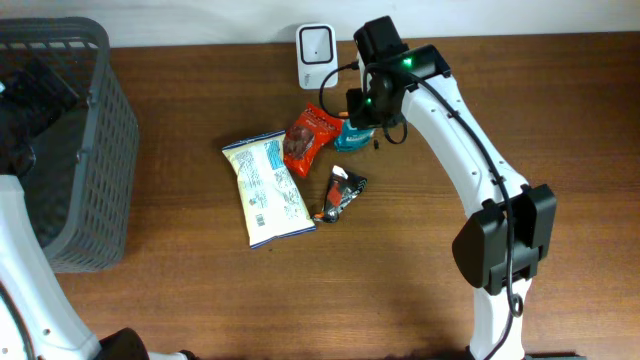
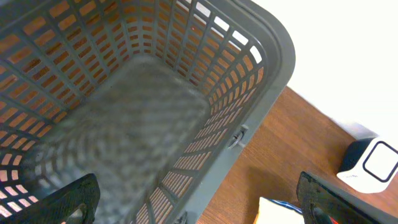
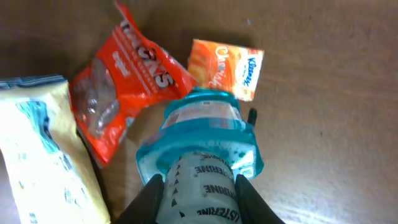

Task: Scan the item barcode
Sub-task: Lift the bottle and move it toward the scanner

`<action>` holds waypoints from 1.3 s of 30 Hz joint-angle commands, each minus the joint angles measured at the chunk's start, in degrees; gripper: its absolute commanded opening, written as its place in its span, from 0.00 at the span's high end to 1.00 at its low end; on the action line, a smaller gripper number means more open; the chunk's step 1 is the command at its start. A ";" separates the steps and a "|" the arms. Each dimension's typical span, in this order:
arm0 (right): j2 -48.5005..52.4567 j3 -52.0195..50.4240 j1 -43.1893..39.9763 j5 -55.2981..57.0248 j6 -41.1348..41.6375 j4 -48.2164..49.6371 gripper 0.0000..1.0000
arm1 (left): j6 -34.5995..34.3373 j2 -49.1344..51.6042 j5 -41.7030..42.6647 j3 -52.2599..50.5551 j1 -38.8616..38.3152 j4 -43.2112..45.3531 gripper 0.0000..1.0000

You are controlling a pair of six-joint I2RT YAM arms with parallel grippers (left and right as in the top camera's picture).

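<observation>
The right hand point(image 3: 200, 196) grips a teal packet point(image 3: 205, 134) between its fingers, low over the brown table point(image 1: 400, 290) and near the white scanner point(image 1: 316, 45) at the far edge. A red snack bag point(image 1: 310, 138) lies just beside the packet, with an orange tissue pack point(image 3: 227, 67) close by. A pale yellow bag point(image 1: 268, 188) and a small dark packet point(image 1: 343, 193) lie nearby. The left hand point(image 2: 202, 202) hangs spread wide above the grey basket point(image 2: 273, 56).
</observation>
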 commanded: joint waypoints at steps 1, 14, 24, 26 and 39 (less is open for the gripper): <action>-0.44 2.34 0.15 -0.52 1.99 0.94 0.76 | -0.57 0.13 -0.39 0.70 0.20 0.11 0.01; -0.55 4.46 -0.15 -1.11 4.02 -8.15 0.73 | -0.57 0.13 -0.39 0.70 0.20 0.11 0.01; 0.13 4.44 -0.17 11.39 3.26 -13.00 0.69 | -0.57 0.13 -0.39 0.70 0.20 0.11 0.01; 0.61 4.24 -0.15 11.32 3.28 -12.50 0.49 | -0.57 0.13 -0.39 0.70 0.20 0.11 0.01; -2.36 12.61 -2.86 10.71 5.64 -19.87 0.01 | -0.55 0.13 -0.39 0.70 0.20 0.11 0.01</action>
